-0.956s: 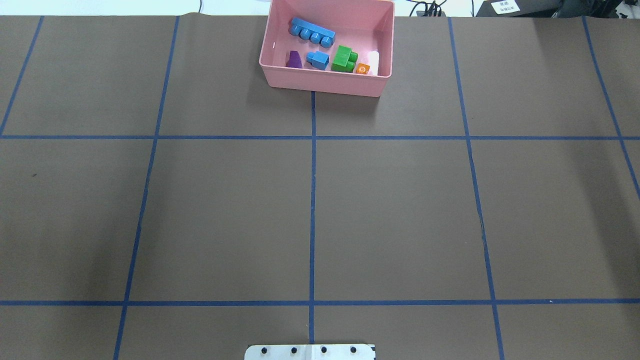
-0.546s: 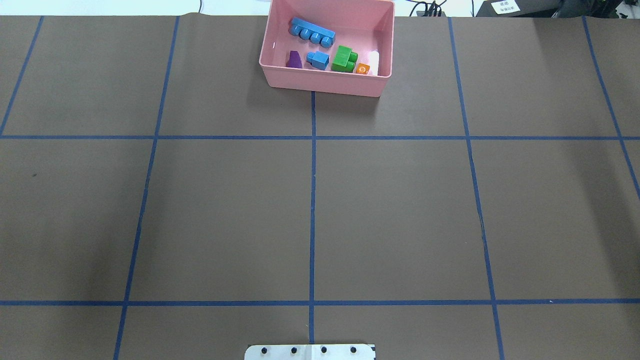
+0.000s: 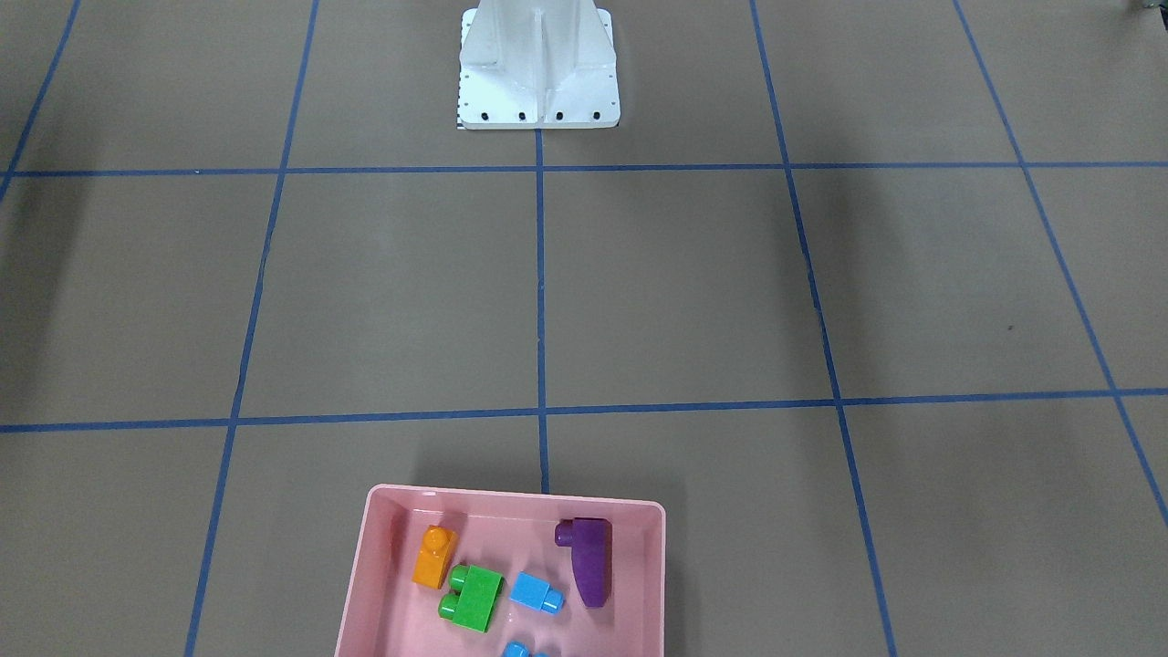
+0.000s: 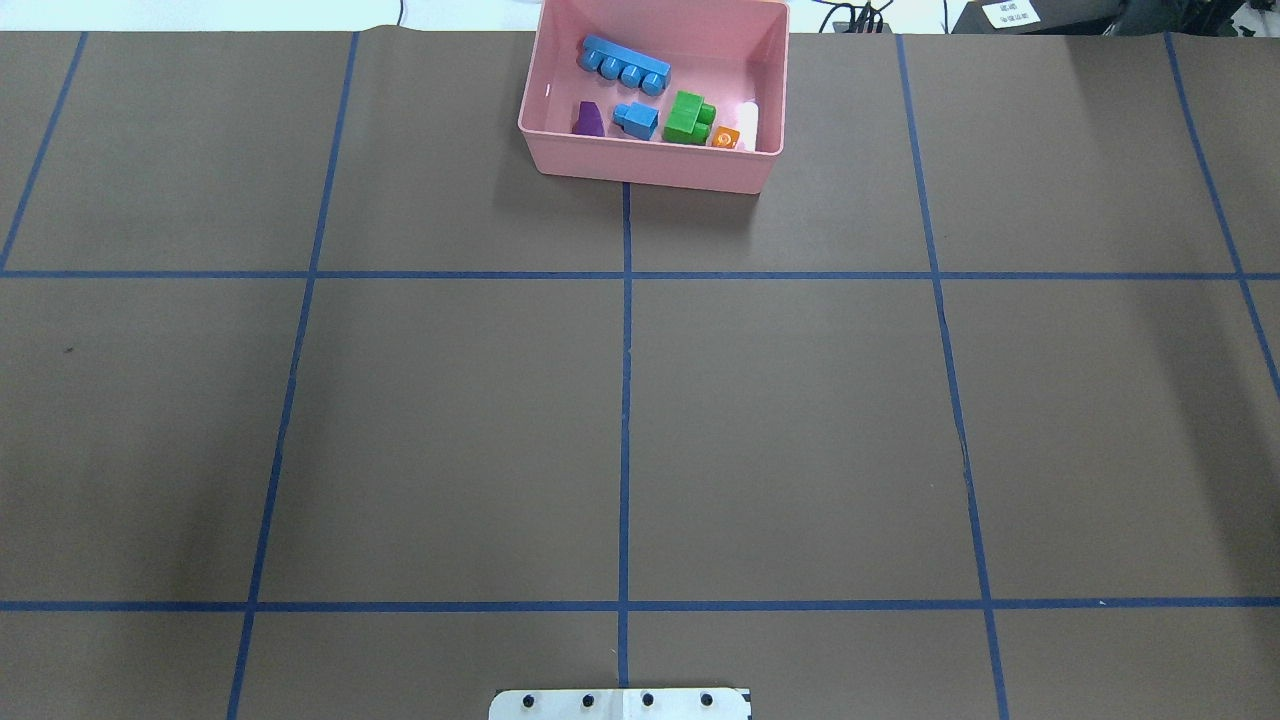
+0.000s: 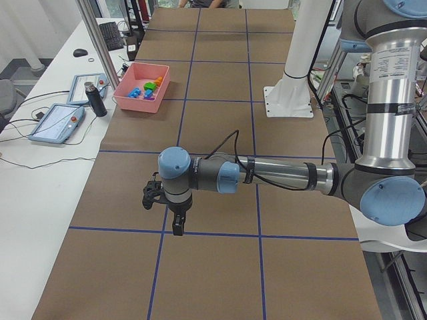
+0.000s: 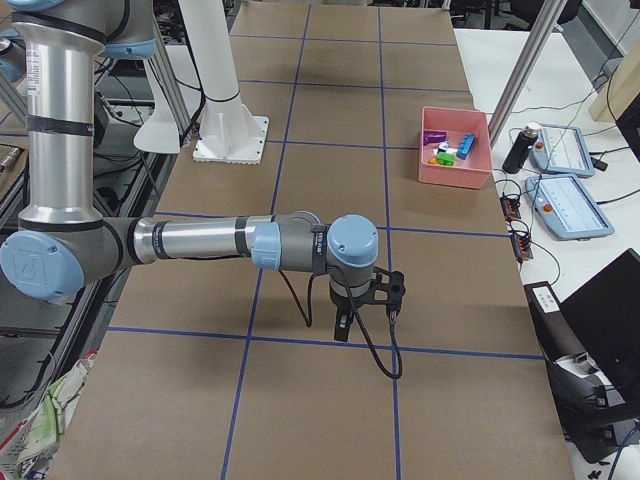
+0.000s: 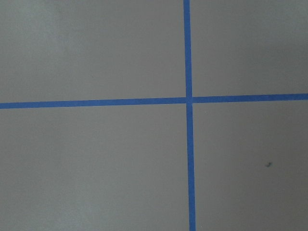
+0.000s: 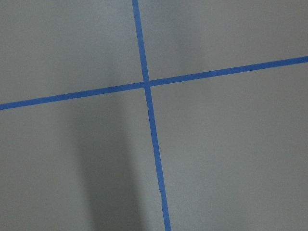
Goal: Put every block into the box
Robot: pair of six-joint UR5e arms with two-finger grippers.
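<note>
The pink box (image 4: 650, 172) stands at the table's far edge near the middle; it also shows in the front view (image 3: 363, 566). In it lie the long light blue block (image 4: 624, 65), the purple sloped block (image 4: 588, 120), the small light blue block (image 4: 636, 120), the green block (image 4: 688, 118) and the orange block (image 4: 726, 138). My left gripper (image 5: 178, 230) and my right gripper (image 6: 340, 332) show only in the side views, well above the table's ends, far from the box. I cannot tell whether they are open or shut.
The white robot base (image 3: 538, 73) stands at the table's near edge. Blue tape lines (image 4: 625, 400) cross the brown table cover. A black bottle (image 5: 95, 99) and tablets (image 6: 570, 205) lie on the side bench next to the box.
</note>
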